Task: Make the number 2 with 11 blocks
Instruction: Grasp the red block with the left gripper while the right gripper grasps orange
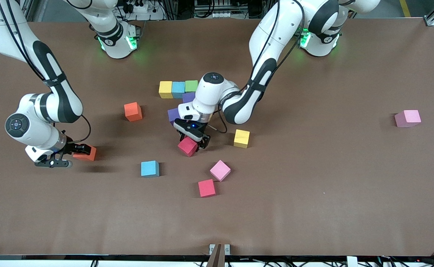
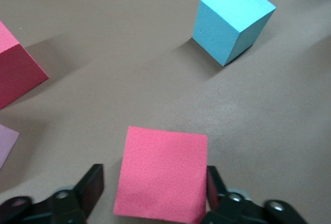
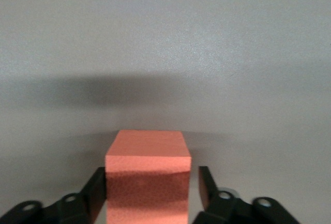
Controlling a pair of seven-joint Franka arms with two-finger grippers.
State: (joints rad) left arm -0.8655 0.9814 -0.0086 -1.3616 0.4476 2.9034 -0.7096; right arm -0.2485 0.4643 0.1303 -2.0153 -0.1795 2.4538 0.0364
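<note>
Looking mid-frame: left claw [image 1: 194, 140] straddles a red block [image 1: 186, 147] on the table [image 1: 313, 193], fingers open, a gap on one side. The half-started number 2 [image 1: 178, 89] sits just above it in frame, so probably a short carry. Right claw [image 1: 80, 151], toward its own end, brackets an orange block [image 1: 89, 154], not clamped either.

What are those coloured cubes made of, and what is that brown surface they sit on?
The blocks, like the red block, look like matte foam: a fine grainy, pitted face, no shine, soft edges. The table seems covered in a dull brown sheet, perhaps paper or felt; I cannot tell which.
</note>
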